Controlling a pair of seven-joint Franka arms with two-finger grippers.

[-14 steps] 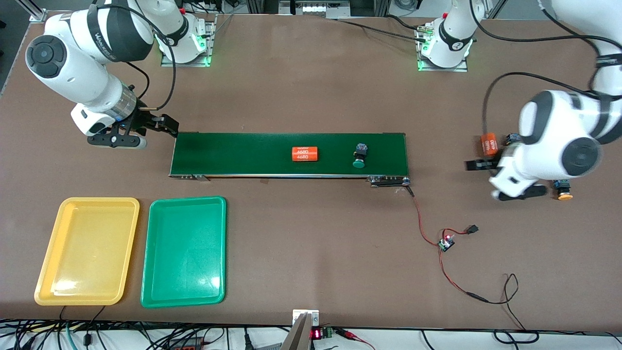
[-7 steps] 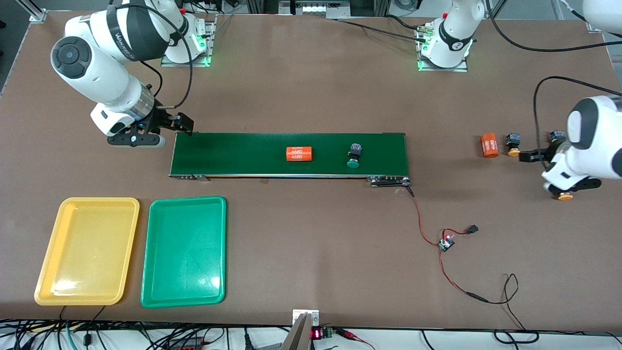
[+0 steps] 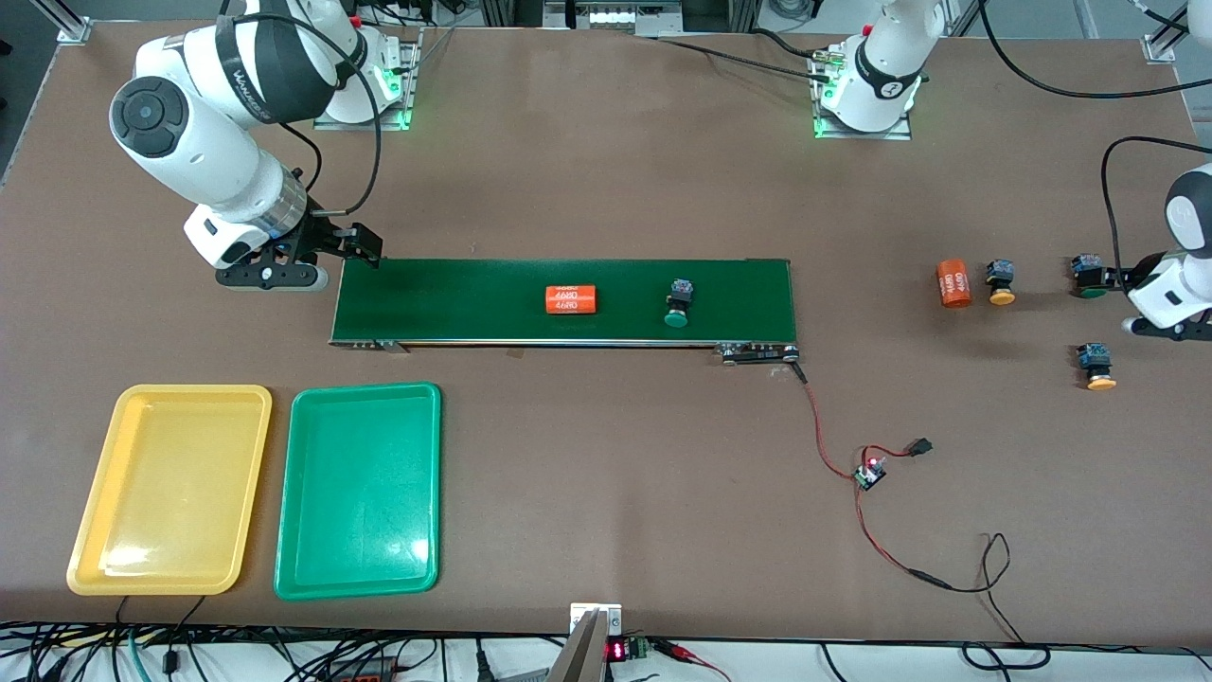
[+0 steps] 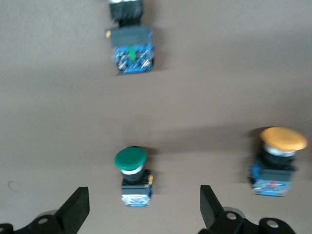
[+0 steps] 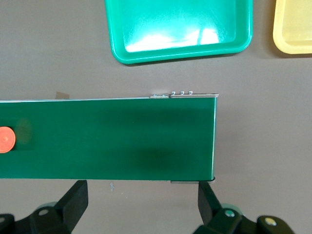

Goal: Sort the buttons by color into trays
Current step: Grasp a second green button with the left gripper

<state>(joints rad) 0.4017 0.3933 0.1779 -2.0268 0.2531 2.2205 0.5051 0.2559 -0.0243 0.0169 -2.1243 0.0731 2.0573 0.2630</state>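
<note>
Yellow tray and green tray hold nothing.

Even, bright overhead light is falling on the brown worktop, leaving only soft, short shadows. Glare is showing as white patches on the green tray and the yellow tray. The left wrist view is looking smeared, its buttons blurred; the right wrist view is staying sharp.

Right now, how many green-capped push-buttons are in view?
2. One green-capped push-button lies on the dark-green belt; the other green-capped button lies on the table at the left arm's end, by the left gripper.
</note>
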